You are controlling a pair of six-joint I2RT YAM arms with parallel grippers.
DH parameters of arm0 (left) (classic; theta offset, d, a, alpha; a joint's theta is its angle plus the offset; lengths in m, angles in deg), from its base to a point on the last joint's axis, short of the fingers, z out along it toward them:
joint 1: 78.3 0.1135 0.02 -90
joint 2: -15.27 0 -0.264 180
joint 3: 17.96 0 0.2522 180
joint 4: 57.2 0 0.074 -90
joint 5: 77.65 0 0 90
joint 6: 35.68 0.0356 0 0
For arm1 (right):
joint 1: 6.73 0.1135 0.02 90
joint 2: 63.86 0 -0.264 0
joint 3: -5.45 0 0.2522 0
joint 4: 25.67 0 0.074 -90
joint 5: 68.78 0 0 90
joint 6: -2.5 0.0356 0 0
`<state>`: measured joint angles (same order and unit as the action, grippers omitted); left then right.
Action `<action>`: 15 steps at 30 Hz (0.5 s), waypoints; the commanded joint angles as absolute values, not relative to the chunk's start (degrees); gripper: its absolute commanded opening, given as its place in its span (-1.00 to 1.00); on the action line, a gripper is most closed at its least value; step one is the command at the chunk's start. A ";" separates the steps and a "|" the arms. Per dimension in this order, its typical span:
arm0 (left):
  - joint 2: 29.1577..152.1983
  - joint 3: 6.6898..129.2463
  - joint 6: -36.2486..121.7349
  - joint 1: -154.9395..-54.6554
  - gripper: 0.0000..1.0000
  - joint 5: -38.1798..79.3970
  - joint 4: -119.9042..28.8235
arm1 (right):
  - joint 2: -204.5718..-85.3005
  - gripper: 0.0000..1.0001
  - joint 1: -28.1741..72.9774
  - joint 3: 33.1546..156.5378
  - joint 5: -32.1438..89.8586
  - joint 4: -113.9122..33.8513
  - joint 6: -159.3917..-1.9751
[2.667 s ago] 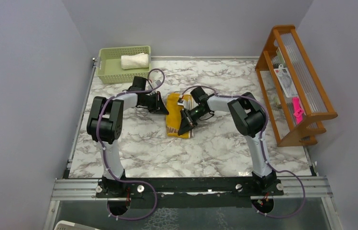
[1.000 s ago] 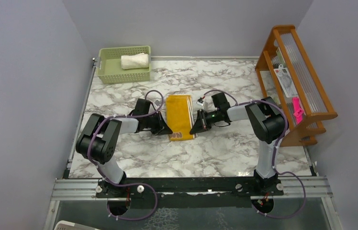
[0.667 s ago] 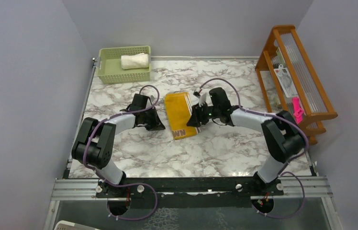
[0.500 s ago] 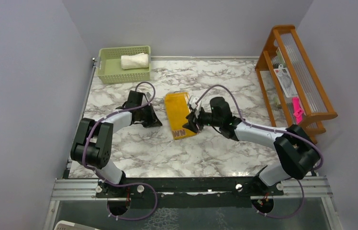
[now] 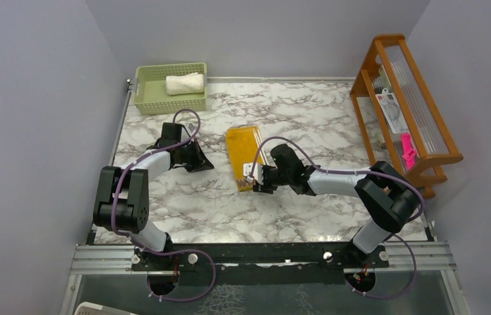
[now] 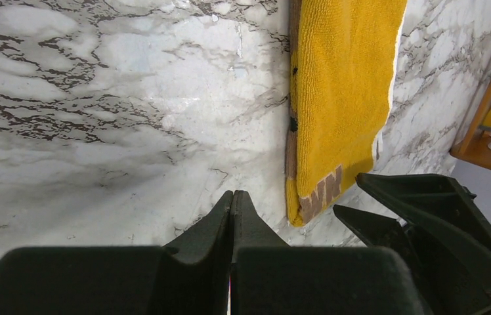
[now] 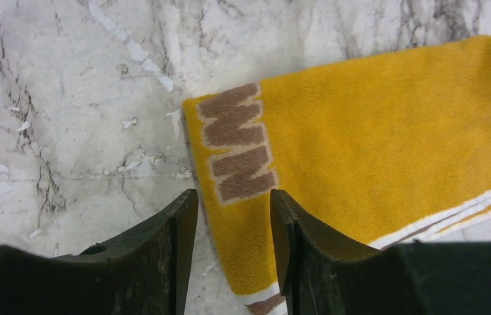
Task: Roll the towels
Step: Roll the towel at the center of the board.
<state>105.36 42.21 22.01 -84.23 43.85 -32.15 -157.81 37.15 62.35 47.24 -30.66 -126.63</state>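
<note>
The mustard-yellow towel (image 5: 243,152) lies flat as a folded strip in the middle of the marble table, its brown patch (image 7: 237,141) at the near end. My right gripper (image 5: 254,182) is low at that near end and open; in the right wrist view the towel's (image 7: 374,138) near corner lies between the two fingers (image 7: 187,223). My left gripper (image 5: 202,163) is shut and empty on the table, a little left of the towel (image 6: 341,85). The cream-white towel (image 5: 184,83) lies rolled in the pale green basket (image 5: 154,98).
The basket stands at the table's far left corner. A wooden rack (image 5: 405,111) with cards and a pink item runs along the right edge. In the left wrist view the right gripper's black fingers (image 6: 413,210) show just beyond the towel's end.
My right gripper has swung from the towel's right side round to its near end and opened. The left gripper has drawn back to the left. The towel has turned slightly.
</note>
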 commanded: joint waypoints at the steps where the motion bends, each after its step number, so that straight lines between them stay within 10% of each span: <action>1: 103.54 41.27 23.51 -83.33 -1.00 46.47 -31.71 | -159.48 -0.13 39.14 63.60 42.77 -34.50 -132.78; 10: 103.89 41.84 23.85 -82.78 -1.00 47.21 -31.67 | -163.65 -0.38 40.71 65.12 38.24 -38.34 -134.24; 15: 103.86 42.52 24.15 -82.66 -1.00 48.08 -31.25 | -168.60 -0.88 41.23 69.27 32.04 -42.39 -133.67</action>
